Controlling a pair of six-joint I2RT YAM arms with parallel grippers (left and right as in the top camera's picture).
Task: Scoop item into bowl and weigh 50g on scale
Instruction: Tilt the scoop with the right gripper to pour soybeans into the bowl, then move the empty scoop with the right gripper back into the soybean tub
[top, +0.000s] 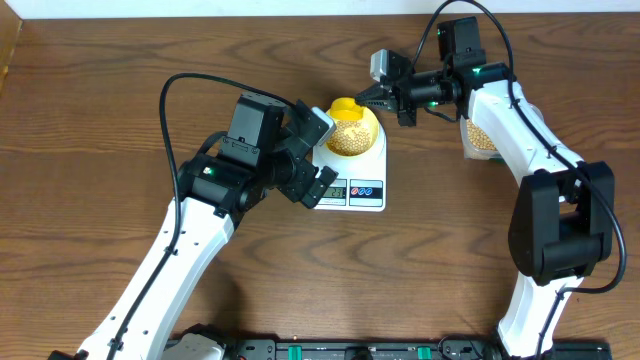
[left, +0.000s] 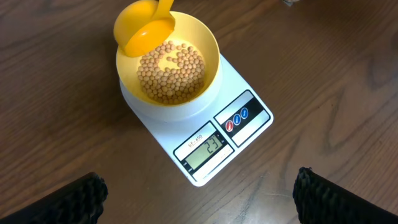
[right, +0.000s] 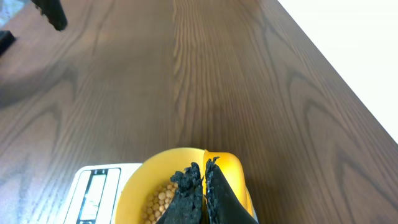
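Right gripper (right: 204, 169), clamped on the bright yellow plastic scoop (left: 146, 26), tips it over the pale yellow round bowl (left: 210, 48) of tan beans (left: 171, 71) on the white digital scale (left: 245, 78), reading 23. Left gripper (left: 199, 198) hangs wide, empty.

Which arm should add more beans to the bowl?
Right. The right claw is shut on the scoop at the bowl; the left claw hangs open and empty above the scale.

Tan beans (left: 171, 71), yellow bowl (left: 210, 53), yellow scoop (left: 140, 28), white scale (left: 241, 78)
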